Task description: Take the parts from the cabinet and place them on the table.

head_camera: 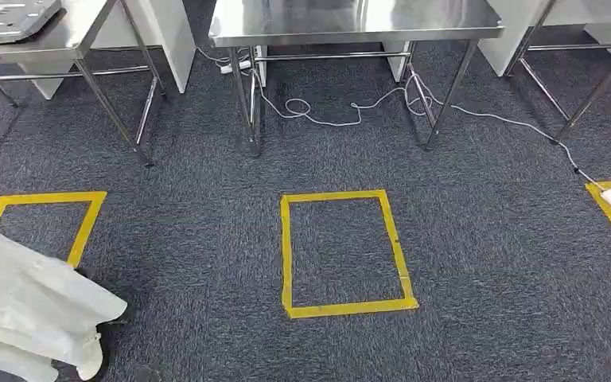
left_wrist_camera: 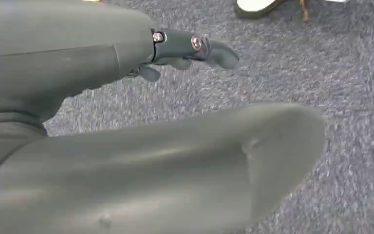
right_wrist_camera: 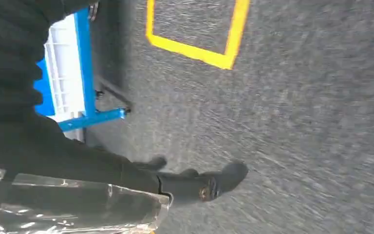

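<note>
clear plastic over back of right robot hand [right_wrist_camera: 175, 180]

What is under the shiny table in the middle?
Under the middle table a white cable loops across the grey carpet between the legs, with a white power strip at the back. The tabletop hides whatever lies further back.

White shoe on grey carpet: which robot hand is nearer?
Left. Left robot hand hangs just short of the white shoe; right robot hand hangs elsewhere, by a blue-framed cart.
</note>
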Available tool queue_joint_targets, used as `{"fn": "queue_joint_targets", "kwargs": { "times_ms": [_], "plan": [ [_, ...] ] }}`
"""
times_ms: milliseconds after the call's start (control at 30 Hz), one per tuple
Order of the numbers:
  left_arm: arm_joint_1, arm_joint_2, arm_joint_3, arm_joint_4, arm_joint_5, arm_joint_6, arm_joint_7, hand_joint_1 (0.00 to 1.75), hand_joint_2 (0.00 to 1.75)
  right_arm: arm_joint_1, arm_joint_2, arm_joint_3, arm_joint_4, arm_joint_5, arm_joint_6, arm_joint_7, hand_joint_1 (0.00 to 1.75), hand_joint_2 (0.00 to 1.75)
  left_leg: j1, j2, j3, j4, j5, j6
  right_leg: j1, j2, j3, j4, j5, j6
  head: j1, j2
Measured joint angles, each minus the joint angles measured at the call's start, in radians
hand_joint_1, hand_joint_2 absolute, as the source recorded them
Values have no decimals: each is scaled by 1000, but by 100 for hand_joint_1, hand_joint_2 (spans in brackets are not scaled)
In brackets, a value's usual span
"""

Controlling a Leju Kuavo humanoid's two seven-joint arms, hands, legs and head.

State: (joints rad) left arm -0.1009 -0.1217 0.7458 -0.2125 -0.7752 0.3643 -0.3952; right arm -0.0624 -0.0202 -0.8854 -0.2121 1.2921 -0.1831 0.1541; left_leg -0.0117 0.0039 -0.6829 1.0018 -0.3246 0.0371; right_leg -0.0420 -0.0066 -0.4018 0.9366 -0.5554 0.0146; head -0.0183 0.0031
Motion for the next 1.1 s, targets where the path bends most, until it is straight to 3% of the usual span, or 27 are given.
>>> {"fn": "queue_joint_targets", "kwargs": {
  "times_ms": [33,67,133,167,200,233,300,333,467,500,533,567,600,633,667,700,733,767,800,833,867,900,967,1000,1033,1100],
  "plan": [
    [4,-1,-1,0,0,0,0,0,0,3,-1,-2,0,-1,3,0,0,175,3,-1,-8,35,-52,-9,2,-2,-3,0,6,-10,-5,0],
    [6,-2,-2,0,-3,0,0,0,0,5,-1,-3,0,-2,3,0,0,175,9,-2,-27,104,-114,-18,3,-3,-6,1,10,-14,-6,0],
    [5,-2,-5,0,-11,0,2,0,0,5,-1,-7,0,-3,3,0,0,175,19,-2,-72,264,-187,-30,6,-3,-12,4,15,-14,-7,0],
    [5,-2,-5,0,-13,-1,3,0,0,6,-1,-11,0,-5,3,0,0,175,22,-2,-78,308,-190,-33,6,-3,-14,7,15,-13,-6,0],
    [5,-2,-5,0,-13,-2,4,0,0,7,-1,-13,0,-6,3,0,0,175,25,-2,-61,297,-172,-33,5,-3,-15,9,15,-12,-7,0],
    [5,-2,-5,0,-13,-2,6,0,0,7,-1,-14,0,-6,3,0,0,175,27,-2,-26,248,-142,-32,4,-2,-14,11,14,-12,-8,0],
    [3,-2,-5,0,-14,-3,8,0,0,4,-1,-14,0,-8,3,0,0,175,27,-5,72,76,-72,-19,5,2,-1,12,14,-11,-7,0],
    [1,0,-5,0,-14,-3,10,0,0,3,2,-14,0,-8,3,0,0,175,23,-10,94,49,-92,-13,7,3,-17,11,13,-8,-5,0],
    [-1,0,-5,0,-13,-1,13,0,0,0,4,-15,0,-3,3,0,0,175,1,-7,86,26,-81,4,4,5,-20,-1,23,22,-8,0],
    [-2,-2,-5,0,-13,-1,13,0,0,0,5,-15,0,-3,3,1,0,175,16,-5,110,-30,-80,11,9,3,-24,7,10,25,-5,0],
    [-5,-3,-5,0,-13,0,13,0,0,-1,1,-15,0,-3,4,1,0,175,11,-4,113,-35,-73,20,10,4,-43,33,-4,20,-5,0],
    [-7,-4,-5,0,-13,0,13,0,0,-1,0,-15,0,-3,6,2,0,175,10,-4,110,-38,-69,30,10,5,-78,99,-36,8,-3,0],
    [-7,-4,-5,0,-13,1,13,0,0,-2,-2,-16,0,-4,8,5,0,175,9,-4,106,-38,-69,30,10,6,-126,186,-67,1,1,0],
    [-7,-5,-5,0,-13,0,13,0,0,0,-5,-18,0,-7,11,9,0,175,8,-3,104,-38,-68,30,10,6,-174,273,-91,1,-1,0],
    [-7,-5,-5,0,-13,0,13,0,0,1,-6,-21,0,-11,14,10,0,175,7,0,103,-37,-68,30,10,5,-206,320,-94,7,1,0],
    [-5,-7,-5,0,-13,-1,13,0,0,3,-6,-23,0,-12,14,11,0,175,7,4,103,-35,-68,30,10,5,-210,317,-79,16,1,0],
    [-5,-9,-5,0,-14,-1,13,0,0,4,-7,-23,0,-12,14,11,0,175,7,8,102,-32,-68,30,10,5,-193,267,-45,30,1,0],
    [-6,-13,-5,0,-14,-2,13,0,0,3,-9,-23,0,-12,14,11,0,175,7,15,101,-26,-69,29,9,0,-156,177,2,44,1,0],
    [-6,-14,-5,0,-14,-2,13,0,0,2,-10,-23,0,-12,14,11,0,175,8,23,98,-17,-72,24,5,-20,-113,76,44,54,2,0],
    [-6,-12,-5,0,-14,-2,13,0,0,-1,-8,-23,0,-12,14,11,0,175,1,30,94,-7,-76,17,7,-58,-98,42,55,43,2,0],
    [-6,-12,-5,0,-14,-2,12,0,0,-4,-8,-23,0,-11,14,11,0,175,-3,37,93,4,-85,9,13,-55,-113,39,63,38,3,0],
    [-6,-12,-5,0,-14,-2,12,0,0,-5,-8,-23,0,-11,14,11,0,175,-4,43,92,5,-88,2,14,-37,-118,46,64,20,-3,0],
    [-6,-12,-5,0,-13,-2,12,0,0,-2,-7,-23,0,-11,14,10,0,175,-1,60,96,2,-86,-3,18,-21,-123,46,71,7,0,0],
    [-6,-12,-5,0,-14,-2,12,0,0,0,-6,-23,0,-10,14,10,0,175,5,62,91,9,-86,-7,2,-11,-123,43,79,-5,-2,0],
    [-6,-10,-5,0,-14,-2,12,0,0,1,-6,-23,0,-10,14,10,0,175,9,36,84,31,-113,-18,3,-6,-116,43,84,-10,-2,0],
    [-5,-10,-5,0,-14,-2,12,0,0,0,-6,-23,0,-10,14,10,0,175,15,5,37,162,-216,-32,5,9,-128,44,96,-22,-2,0]
  ]
}}
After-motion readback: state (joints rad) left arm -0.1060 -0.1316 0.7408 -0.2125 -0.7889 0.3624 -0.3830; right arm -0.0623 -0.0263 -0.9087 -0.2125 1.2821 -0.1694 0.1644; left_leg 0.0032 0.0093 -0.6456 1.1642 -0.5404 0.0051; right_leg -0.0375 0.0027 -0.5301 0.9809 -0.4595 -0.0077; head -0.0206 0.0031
